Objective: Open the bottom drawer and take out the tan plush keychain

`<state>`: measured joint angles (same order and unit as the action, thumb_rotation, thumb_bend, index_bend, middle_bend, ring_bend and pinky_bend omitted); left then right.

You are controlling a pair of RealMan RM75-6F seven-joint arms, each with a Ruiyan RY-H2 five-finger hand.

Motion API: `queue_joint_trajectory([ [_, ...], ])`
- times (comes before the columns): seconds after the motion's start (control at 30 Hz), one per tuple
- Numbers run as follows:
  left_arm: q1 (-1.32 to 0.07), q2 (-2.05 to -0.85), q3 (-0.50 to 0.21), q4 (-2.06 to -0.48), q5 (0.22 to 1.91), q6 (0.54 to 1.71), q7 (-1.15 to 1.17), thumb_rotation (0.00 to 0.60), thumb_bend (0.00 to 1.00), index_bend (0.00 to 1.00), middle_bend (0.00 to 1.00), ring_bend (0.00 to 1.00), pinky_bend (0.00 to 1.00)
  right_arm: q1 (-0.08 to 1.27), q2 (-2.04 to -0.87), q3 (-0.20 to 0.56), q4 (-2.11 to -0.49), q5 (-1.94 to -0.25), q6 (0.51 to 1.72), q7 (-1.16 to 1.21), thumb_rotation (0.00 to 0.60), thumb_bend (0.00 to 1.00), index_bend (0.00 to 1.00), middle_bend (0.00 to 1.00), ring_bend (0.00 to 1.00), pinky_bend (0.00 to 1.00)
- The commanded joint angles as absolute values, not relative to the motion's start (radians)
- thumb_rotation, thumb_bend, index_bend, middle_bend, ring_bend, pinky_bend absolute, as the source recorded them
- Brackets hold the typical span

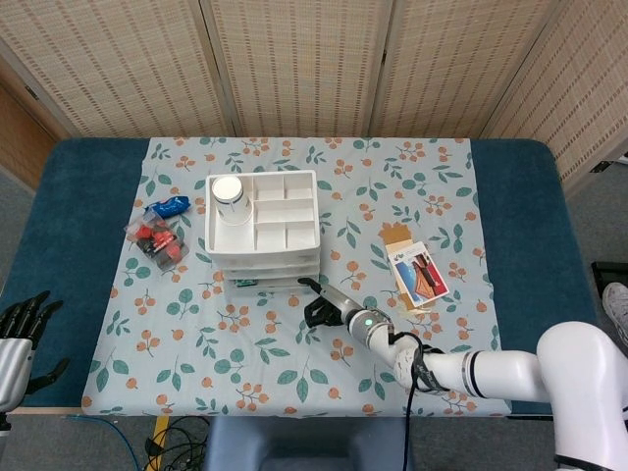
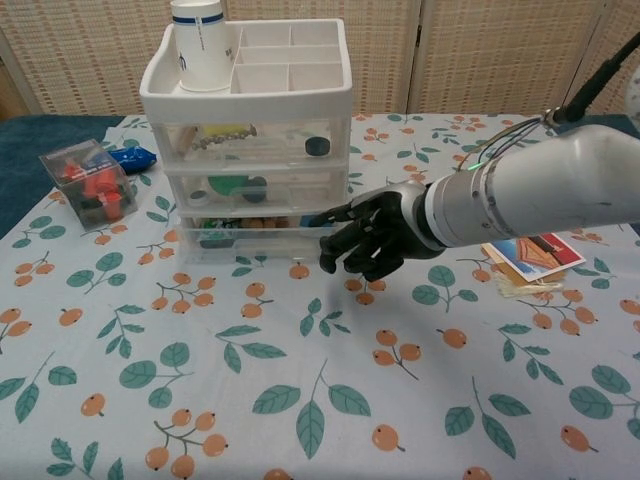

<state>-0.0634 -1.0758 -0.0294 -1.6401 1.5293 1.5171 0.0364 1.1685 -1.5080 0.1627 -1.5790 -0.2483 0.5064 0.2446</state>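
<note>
The tan plush keychain (image 2: 262, 223) shows only as brownish lumps through the clear front of the bottom drawer (image 2: 250, 236), lying among a dark green item and other small things; its shape cannot be told further. That drawer sits slightly open, its front standing out past the two above it in the white drawer unit (image 1: 263, 228); the unit's top is a divided tray, and a white paper cup (image 2: 204, 30) stands in its left rear compartment.

The right hand (image 2: 366, 232) is just beside the drawer unit's lower right front corner — its fingers partly curled, one finger (image 2: 322, 216) stretched toward the bottom drawer's right end; it holds nothing, and whether that fingertip touches the drawer front I cannot tell. In the head view the same hand (image 1: 323, 308) lies low over the floral tablecloth (image 1: 432, 177) just in front of the unit.

The left hand (image 1: 20, 329) rests well apart at the table's near left edge, fingers spread, nothing in it.

Left of the unit stands a clear box (image 2: 88, 180) with red and orange pieces inside; a blue packet (image 2: 130, 156) lies just behind it. To the right, a picture card (image 1: 420, 272) rests on a brown cardboard piece (image 1: 395, 236) — both well apart from the drawers.
</note>
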Motion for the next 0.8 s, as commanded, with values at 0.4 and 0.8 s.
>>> queue_joint_trajectory([
  [0.4, -0.062, -1.080, -0.027, -1.638, 1.536, 1.522, 0.036, 0.600, 0.21, 0.15, 0.08, 0.09, 0.09, 1.143, -1.466, 0.135, -1.655, -0.298, 0.472, 0.234, 0.600, 0.71, 0.00, 0.69, 0.88, 1.00],
  [0.8, -0.062, -1.082, -0.025, -1.640, 1.540, 1.523, 0.039, 0.600, 0.21, 0.15, 0.08, 0.09, 0.09, 1.096, -1.419, 0.116, -1.771, -0.392, 0.464, 0.238, 0.600, 0.71, 0.00, 0.69, 0.88, 1.00],
])
